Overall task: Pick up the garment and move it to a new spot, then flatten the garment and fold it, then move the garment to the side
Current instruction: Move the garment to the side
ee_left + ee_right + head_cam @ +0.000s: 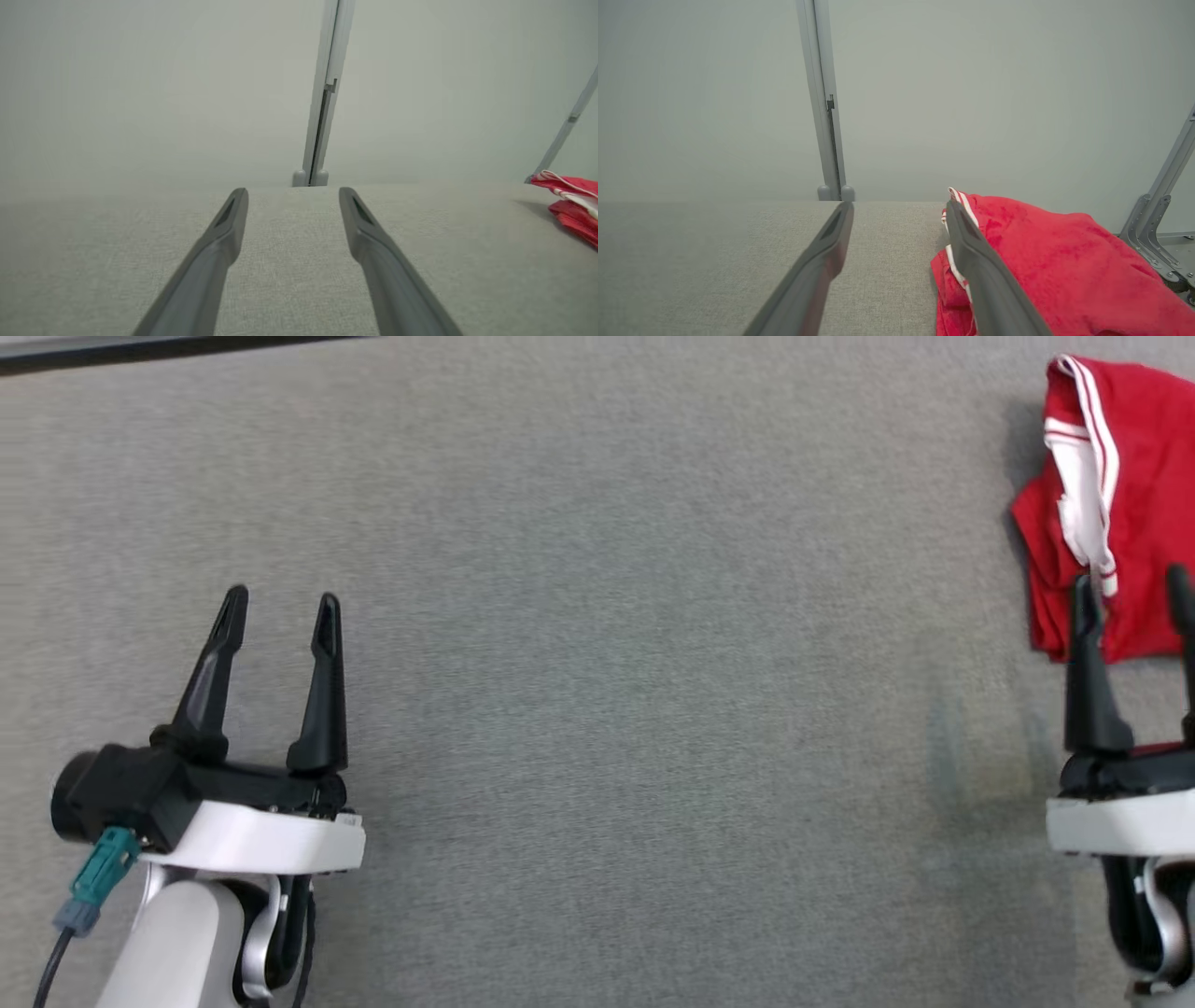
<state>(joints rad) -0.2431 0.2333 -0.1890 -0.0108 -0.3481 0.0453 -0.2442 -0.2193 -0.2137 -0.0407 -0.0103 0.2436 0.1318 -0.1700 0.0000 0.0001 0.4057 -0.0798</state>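
The garment (1134, 476) is a red piece with white striped trim, lying bunched at the far right edge of the grey cloth-covered table (607, 616). My right gripper (1131, 588) stands open just in front of it, nothing between its fingers. From the right wrist, the garment (1041, 261) lies behind and to the right of the right-hand finger (985, 280), and the right gripper (900, 210) is empty. My left gripper (280, 605) is open over bare table at the lower left. The left wrist view shows the left gripper (293, 192) open and the garment (574, 205) far to the right.
A dark strip (140, 353) marks the table's far edge at the upper left. Beyond the table stands a pale wall with a grey upright post (826, 116) and a slanted metal bracket (1162, 224) at the right.
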